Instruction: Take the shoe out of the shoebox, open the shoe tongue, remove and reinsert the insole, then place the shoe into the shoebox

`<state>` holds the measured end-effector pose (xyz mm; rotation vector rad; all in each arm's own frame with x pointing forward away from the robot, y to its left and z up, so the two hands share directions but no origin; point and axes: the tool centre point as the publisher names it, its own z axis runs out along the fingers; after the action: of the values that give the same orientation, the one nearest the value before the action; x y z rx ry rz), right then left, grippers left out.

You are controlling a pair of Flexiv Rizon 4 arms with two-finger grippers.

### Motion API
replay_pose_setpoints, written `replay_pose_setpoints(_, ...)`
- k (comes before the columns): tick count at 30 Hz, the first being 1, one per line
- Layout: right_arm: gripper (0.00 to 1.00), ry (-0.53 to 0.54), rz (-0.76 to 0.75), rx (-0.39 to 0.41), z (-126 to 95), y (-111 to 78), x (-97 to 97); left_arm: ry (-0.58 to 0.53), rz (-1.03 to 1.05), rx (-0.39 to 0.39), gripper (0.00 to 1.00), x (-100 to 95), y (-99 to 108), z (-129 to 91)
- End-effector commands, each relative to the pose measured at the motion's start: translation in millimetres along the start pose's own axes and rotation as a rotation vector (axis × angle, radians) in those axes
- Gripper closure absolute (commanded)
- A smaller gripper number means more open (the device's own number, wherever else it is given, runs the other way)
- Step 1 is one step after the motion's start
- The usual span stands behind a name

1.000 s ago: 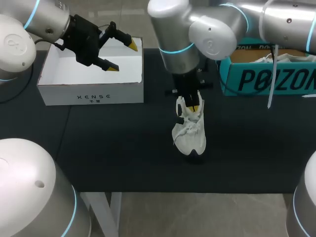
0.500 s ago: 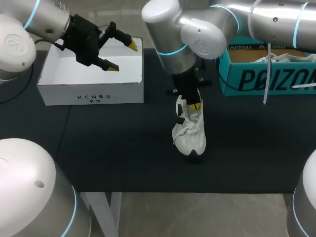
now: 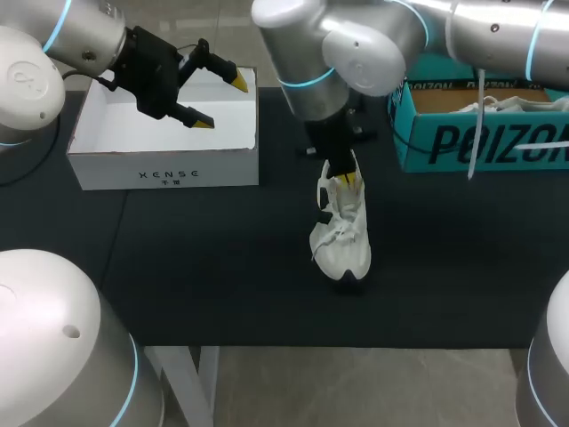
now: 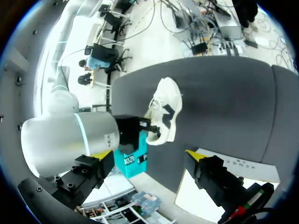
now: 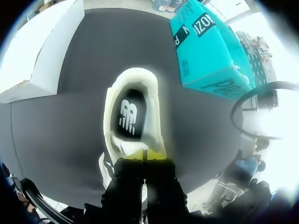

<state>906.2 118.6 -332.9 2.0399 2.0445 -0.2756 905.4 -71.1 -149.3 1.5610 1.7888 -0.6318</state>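
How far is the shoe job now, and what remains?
Done: the shoe stands on the table, outside the white shoebox. In hand: the right jaws pinch the shoe tongue; the insole lies inside. Remaining: take the insole out, reinsert it, put the shoe back. The left jaws are open over the white shoebox.

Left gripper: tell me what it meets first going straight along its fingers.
Probably the white shoe in the right gripper, past the white shoebox wall; depth is unclear.
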Motion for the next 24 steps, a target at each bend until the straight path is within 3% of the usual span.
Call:
replay_pose_setpoints(1, 1.00, 0.074, -0.132, -0.098, -29.3, 2.1, -14.9, 0.003, 0.001, -0.001, 0.00, 0.0, -0.2, 0.2)
replay_pose_setpoints(4, 1.00, 0.239, -0.489, -0.125, -41.4, 10.4, -8.5, 0.003, 0.001, -0.001, 0.00, 0.0, -0.2, 0.2)
replay_pose_setpoints(6, 1.00, 0.245, -0.797, -0.069, -45.0, 8.0, -1.8, 0.003, 0.001, -0.001, 0.00, 0.0, -0.2, 0.2)
replay_pose_setpoints(7, 1.00, 0.229, -0.883, -0.025, -45.1, 5.9, -0.5, 0.003, 0.001, -0.001, 0.00, 0.0, -0.2, 0.2)
replay_pose_setpoints(8, 1.00, 0.124, -0.849, -0.065, -46.9, 6.7, -2.3, 0.003, 0.001, -0.001, 0.00, 0.0, -0.2, 0.2)
replay_pose_setpoints(9, 1.00, 0.111, -0.767, -0.104, -51.8, 10.6, -7.1, 0.003, 0.001, -0.001, 0.00, 0.0, -0.2, 0.2)
replay_pose_setpoints(24, 1.00, 0.111, -0.767, -0.104, -51.8, 10.6, -7.1, 0.003, 0.001, -0.001, 0.00, 0.0, -0.2, 0.2)
